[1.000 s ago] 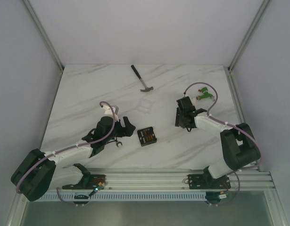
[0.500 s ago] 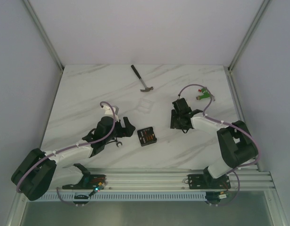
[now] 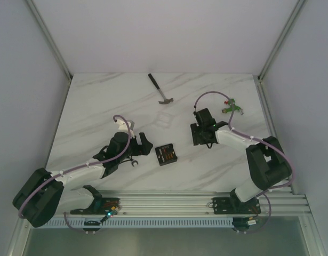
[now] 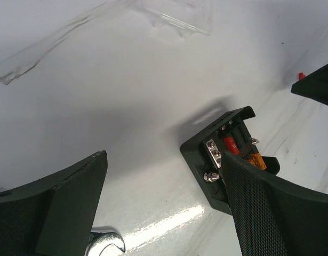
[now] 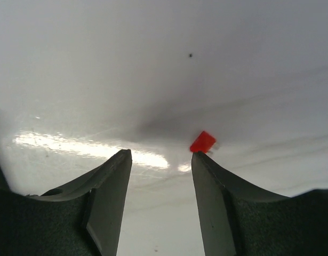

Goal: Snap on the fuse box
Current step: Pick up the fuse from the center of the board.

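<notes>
Top external view first, Dana: the fuse box (image 3: 166, 154) sits out on the tabletop (image 3: 100, 101) between the two arms, fuses up, nothing touching it. A clear cover (image 3: 164, 118) lies apart from it, farther back, short of the hammer (image 3: 161, 89).

Right, Sam, and on the left wrist view the left tool (image 4: 164, 176) is spread wide with nothing in it. The box is just beside one finger and a wrench (image 4: 108, 241) end shows below. On the right wrist view, the right tool (image 5: 159, 157) is partly parted and empty, low over bare tabletop, with a loose red fuse (image 5: 202, 142) just beside one fingertip.

So the step looks like picking up that fuse?

That's the read, though it's only a judgement. The arm should take the fuse between its fingertips and carry it level. The fuse is small, so a square, centred pinch matters.

And the cover, after that?

Line up the corners before pressing. The left tool could brace the box so it doesn't skate, then the push goes straight down, evenly, until all sides seat. A tilted cover would likely catch on one side only.
</notes>
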`<state>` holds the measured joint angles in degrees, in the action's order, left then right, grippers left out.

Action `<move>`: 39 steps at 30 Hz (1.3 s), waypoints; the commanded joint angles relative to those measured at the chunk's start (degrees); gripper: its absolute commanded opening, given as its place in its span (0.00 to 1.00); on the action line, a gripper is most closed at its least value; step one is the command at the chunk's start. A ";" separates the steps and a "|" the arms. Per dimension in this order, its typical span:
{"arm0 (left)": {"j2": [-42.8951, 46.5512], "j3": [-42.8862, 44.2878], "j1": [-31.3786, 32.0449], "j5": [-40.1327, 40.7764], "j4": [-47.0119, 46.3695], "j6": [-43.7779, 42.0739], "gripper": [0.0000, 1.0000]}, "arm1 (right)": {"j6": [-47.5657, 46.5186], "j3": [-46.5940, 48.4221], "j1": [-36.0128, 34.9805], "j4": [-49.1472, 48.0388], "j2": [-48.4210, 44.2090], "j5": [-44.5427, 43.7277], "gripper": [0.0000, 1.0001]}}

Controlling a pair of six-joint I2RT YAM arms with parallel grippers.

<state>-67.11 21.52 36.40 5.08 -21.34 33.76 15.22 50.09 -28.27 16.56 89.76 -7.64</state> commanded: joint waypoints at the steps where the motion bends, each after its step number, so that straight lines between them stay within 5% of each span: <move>1: 0.78 -0.06 -0.02 0.82 0.47 -0.89 0.96 | -13.58 1.84 4.17 1.19 -0.11 5.25 0.56; 16: 1.38 -0.10 0.03 0.63 0.60 -0.94 0.96 | -16.49 3.41 9.55 -0.03 6.25 15.78 0.62; 39: 1.36 -0.16 -0.02 0.89 0.78 -0.86 0.97 | -6.62 -0.97 6.79 3.71 0.52 6.13 0.54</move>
<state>-66.37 21.52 36.40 5.06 -21.12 33.74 5.43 50.09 -20.99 18.33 91.22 3.90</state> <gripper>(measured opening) 0.965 0.559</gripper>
